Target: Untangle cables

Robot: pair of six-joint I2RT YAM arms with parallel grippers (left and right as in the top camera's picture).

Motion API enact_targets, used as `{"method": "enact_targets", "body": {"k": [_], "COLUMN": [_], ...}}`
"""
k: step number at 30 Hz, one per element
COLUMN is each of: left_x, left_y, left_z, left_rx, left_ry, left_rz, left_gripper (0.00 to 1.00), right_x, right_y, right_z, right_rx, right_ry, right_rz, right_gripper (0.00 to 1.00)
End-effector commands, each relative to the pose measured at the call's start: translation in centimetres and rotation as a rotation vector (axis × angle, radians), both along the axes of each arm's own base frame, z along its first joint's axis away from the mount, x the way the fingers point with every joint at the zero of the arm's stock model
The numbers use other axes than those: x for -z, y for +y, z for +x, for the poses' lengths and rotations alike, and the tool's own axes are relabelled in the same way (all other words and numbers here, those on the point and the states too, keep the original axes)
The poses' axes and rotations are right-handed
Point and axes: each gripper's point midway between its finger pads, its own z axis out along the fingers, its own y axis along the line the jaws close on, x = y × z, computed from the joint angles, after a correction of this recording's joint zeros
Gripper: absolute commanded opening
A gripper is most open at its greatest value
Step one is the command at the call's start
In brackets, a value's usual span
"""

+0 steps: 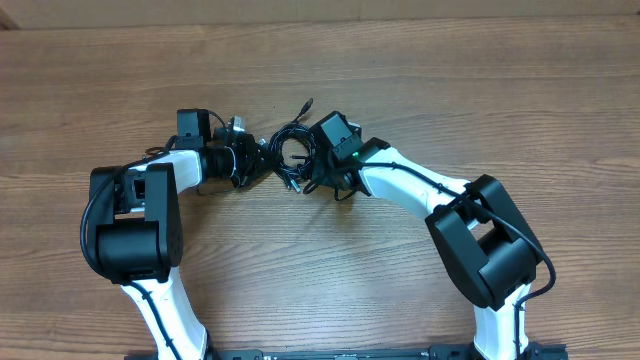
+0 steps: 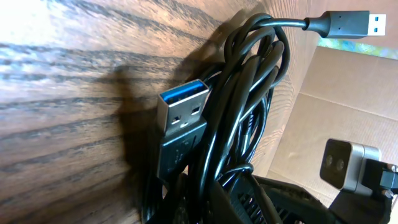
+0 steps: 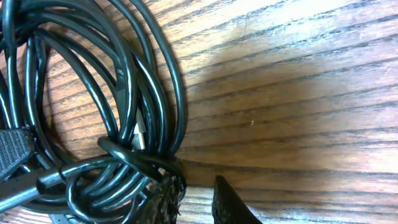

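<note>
Brown wood-grain bench (image 1: 450, 90) in front of me. One tangled coil of thin black cables (image 1: 290, 150) lies on it near the middle, loops overlapping, plug ends poking out.

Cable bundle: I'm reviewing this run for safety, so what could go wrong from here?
1. The left end effector and right end effector both crowd the cable bundle. Pulling apart may tighten the loop wrapped round the other strands instead of freeing it.
2. The blue USB plug lies against several strands and could snag on them.
</note>
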Motion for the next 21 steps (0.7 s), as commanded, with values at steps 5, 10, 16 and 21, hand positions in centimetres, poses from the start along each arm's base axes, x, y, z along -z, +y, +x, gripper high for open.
{"method": "enact_targets", "body": {"k": [5,10,16,21], "left_x": [1.6,1.6,1.5,1.5], "left_y": [0.1,0.2,0.9,1.7], "left_z": [-0.8,-0.8,-0.6,-0.4], "left_rx": [-0.027,-0.027,-0.045,-0.064], "left_ry": [0.058,0.057,0.057,0.058], "left_rz": [0.046,0.046,0.044,0.038], "left_gripper": [0.04,0.04,0.04,0.04], "right_x": [2.2,3.8,2.4,2.0], "right_y": [1.2,0.1,-2.8,-3.7], "right_z": [-1.1,-1.6,-1.5,-1.5], "right_rx": [-0.034,-0.012,0.043,0.05], "right_ry": [0.035,0.068,0.088,0.086], "right_rz": [-0.006,-0.063,-0.233,-0.284], "right_gripper": [0.19,0.13,0.1,0.11]}}
